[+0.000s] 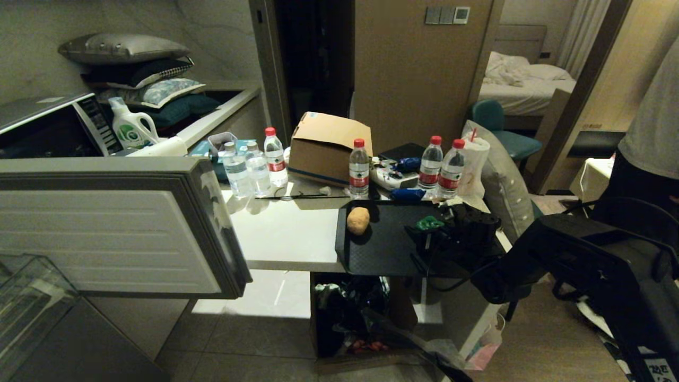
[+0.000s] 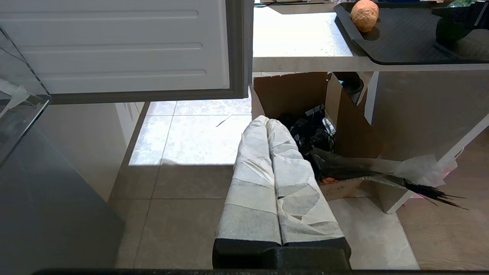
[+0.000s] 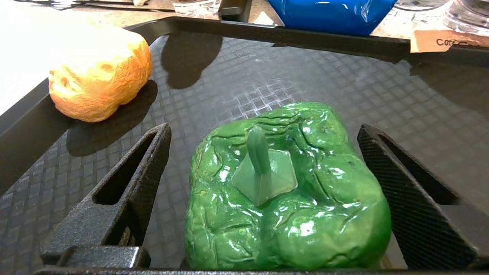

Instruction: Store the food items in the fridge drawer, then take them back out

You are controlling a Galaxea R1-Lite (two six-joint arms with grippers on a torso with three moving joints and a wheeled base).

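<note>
The bell pepper [image 3: 286, 191] is being straddled by the right gripper [image 3: 263, 183] on the black tray [image 3: 344, 91], stem upward. The two dark fingers [image 3: 126, 191] are being held spread wide, one on each side of the pepper, with a clear gap left at both flanks; nothing is being pinched yet. This wide spread is judged to be needed because the pepper is broad and glossy, so that a grasp across its widest part is being prepared rather than one at the thin stem.

The potato [image 1: 358, 220] is being left near the tray's left rim, well apart from the pepper, so that it is not being crowded by the fingers. The tray is being carried on the white counter [image 1: 286, 239], beside a row of water bottles [image 1: 359, 168].

In the head view the right arm [image 1: 536, 254] is being reached forward and down over the tray's right end, with the wrist angled low toward the pepper. The left gripper [image 2: 279, 191] is being held idle above the tiled floor, its wrapped fingers pressed together.

The fridge door [image 1: 111, 228] is being kept swung open at the left, and a corner of the clear fridge drawer [image 1: 32, 297] is being shown below it; no food is seen in the part that shows.
</note>
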